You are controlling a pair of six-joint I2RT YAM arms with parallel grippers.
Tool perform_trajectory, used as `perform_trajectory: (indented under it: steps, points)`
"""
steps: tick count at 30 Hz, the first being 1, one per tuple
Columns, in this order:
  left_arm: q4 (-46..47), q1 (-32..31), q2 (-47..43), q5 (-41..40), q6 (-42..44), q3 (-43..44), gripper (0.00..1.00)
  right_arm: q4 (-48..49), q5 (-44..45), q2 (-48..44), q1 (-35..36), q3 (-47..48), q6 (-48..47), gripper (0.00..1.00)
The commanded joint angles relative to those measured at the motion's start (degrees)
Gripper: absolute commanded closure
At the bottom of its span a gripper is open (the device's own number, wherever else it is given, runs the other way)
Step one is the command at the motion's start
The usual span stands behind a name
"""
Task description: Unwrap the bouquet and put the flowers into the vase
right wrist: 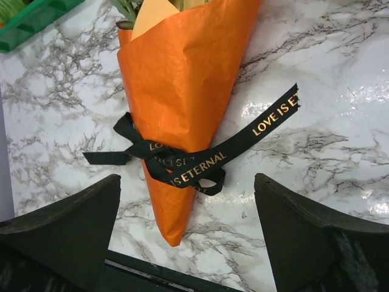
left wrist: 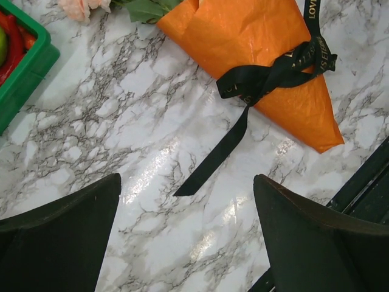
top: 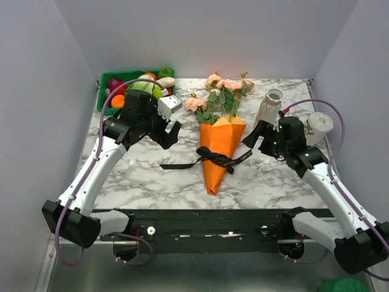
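Bouquet (top: 220, 149) flat on marble table (top: 152, 176) (black ribbon (top: 216, 159) tied), left tool (left wrist: 187, 177) and right tool (right wrist: 187, 176) agape, empty

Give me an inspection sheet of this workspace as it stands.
Surface: glossy marble-pattern table.
Job's things: bouquet lying flat, wrapped, ribbon tied; vase standing to its right, apart.
Clutter: green crate of plastic produce far left; white pot far right.
Grippers: left gripper and right gripper open, empty, flanking the bouquet.
Cables: purple cable along each arm, off the bouquet.
Surroundings: plain grey walls.
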Motion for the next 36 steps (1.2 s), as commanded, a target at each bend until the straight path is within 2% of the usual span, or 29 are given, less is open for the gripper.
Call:
perform_trajectory:
  steps: [1, 9, 15, 22, 29, 36]
  points:
    - [-0.23, -4.04, 0.84, 0.91, 2.77, -2.24, 0.01, 2.07, -1.81, 3.18, 0.27, -0.74, 2.75, 0.03]
    - [2.13, -10.29, 5.33, 2.67, 6.63, -6.27, 0.01, 10.15, -1.37, 8.71, 0.62, -6.35, 7.32, 0.05]
    - [6.43, -13.81, 9.72, 1.18, 7.95, -9.44, 0.01, 12.44, 1.26, 14.08, 2.28, -6.98, 11.36, 0.08]
    - [11.54, -14.60, 16.04, -0.41, 9.19, -10.24, 0.01, 13.50, 3.46, 17.86, 4.04, -9.78, 19.25, 0.12]
    - [14.88, -15.13, 19.30, -0.14, 9.27, -11.47, 0.01, 16.83, 4.94, 14.97, 5.36, -16.28, 26.91, 0.15]
    - [18.66, -15.40, 21.76, -1.73, 8.83, -13.14, 0.01, 18.95, 6.36, 16.10, 6.07, -16.82, 30.61, 0.16]
